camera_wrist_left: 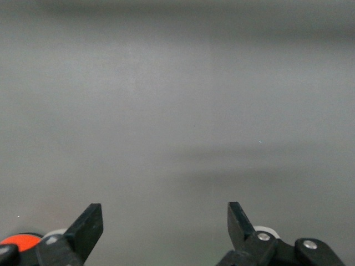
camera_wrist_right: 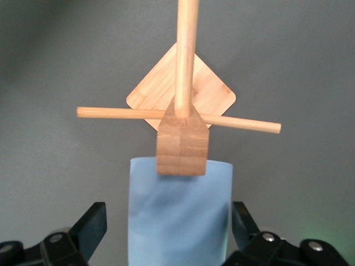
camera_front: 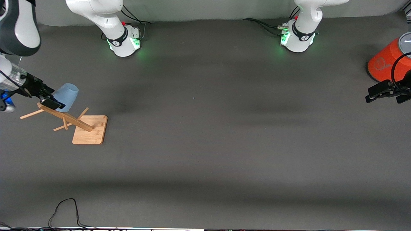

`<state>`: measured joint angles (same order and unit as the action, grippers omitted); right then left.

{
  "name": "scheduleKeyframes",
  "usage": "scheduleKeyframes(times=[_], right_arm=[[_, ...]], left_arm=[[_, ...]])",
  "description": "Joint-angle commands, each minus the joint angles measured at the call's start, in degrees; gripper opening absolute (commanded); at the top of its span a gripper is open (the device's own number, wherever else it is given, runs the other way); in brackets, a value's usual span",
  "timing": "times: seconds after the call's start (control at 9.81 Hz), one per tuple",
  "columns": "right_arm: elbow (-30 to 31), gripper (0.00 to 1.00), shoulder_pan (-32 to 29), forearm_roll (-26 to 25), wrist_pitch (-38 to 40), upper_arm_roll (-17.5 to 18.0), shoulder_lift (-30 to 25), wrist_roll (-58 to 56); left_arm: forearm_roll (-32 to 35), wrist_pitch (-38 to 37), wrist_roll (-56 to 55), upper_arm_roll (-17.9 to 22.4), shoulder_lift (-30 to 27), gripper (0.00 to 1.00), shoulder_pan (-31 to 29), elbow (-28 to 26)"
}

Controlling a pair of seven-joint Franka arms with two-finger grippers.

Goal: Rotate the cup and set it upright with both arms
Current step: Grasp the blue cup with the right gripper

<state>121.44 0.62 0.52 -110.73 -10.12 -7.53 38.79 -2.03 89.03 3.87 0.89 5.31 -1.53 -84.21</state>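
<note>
Cup (camera_wrist_right: 177,213) is hanging on the wooden rack (camera_front: 77,121) at the right arm's end; we are bracketing it with our right gripper (camera_wrist_right: 169,233), fingers spread, not yet clamped, while our left gripper (camera_wrist_left: 165,224) is waiting open beside the orange cylinder (camera_front: 385,62).

The front view looks down from high across the bench (camera_front: 205,154), facing both arm bases. The left wrist view looks closely past its open tool (camera_wrist_left: 165,221) at bare bench. The right wrist view looks closely down on the cup (camera_wrist_right: 177,216) and wooden rack (camera_wrist_right: 182,105), which the front view shares.
</note>
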Motion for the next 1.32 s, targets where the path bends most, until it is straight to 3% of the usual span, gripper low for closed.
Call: scheduleKeyframes(times=[0.0,0.2,0.31,0.41,0.82,1.02,1.22], right_arm=[[3.53,1.0,0.61,1.06,-3.17,-0.26,-1.7,1.46],[3.54,0.95,0.61,1.06,-3.18,-0.26,-1.34,1.55],[3.54,0.54,0.69,1.06,-3.18,-0.26,-1.43,1.38],[3.54,0.47,0.61,1.06,-3.18,-0.26,-1.34,1.29],[3.45,0.46,0.69,1.06,-2.57,-0.08,-1.78,1.11],[3.19,0.46,0.87,0.98,0.76,0.88,-4.93,1.55],[3.1,0.46,5.15,0.8,4.89,1.5,-9.06,7.93]], left_arm=[[0.53,-0.7,-0.18,0.25,0.14,1.0,0.48,0.71],[0.53,-0.52,-0.18,0.25,0.14,1.0,0.48,0.8],[0.53,-0.61,-0.18,0.25,0.14,1.0,0.48,0.8],[0.53,-0.44,-0.18,0.25,0.14,1.0,0.48,0.8],[0.44,-0.35,-0.09,0.25,-0.04,1.0,0.13,1.41],[0.44,-0.87,0.0,0.16,-0.21,1.0,0.39,2.03],[0.09,-0.35,0.0,0.34,-0.3,1.0,-0.05,2.29]])
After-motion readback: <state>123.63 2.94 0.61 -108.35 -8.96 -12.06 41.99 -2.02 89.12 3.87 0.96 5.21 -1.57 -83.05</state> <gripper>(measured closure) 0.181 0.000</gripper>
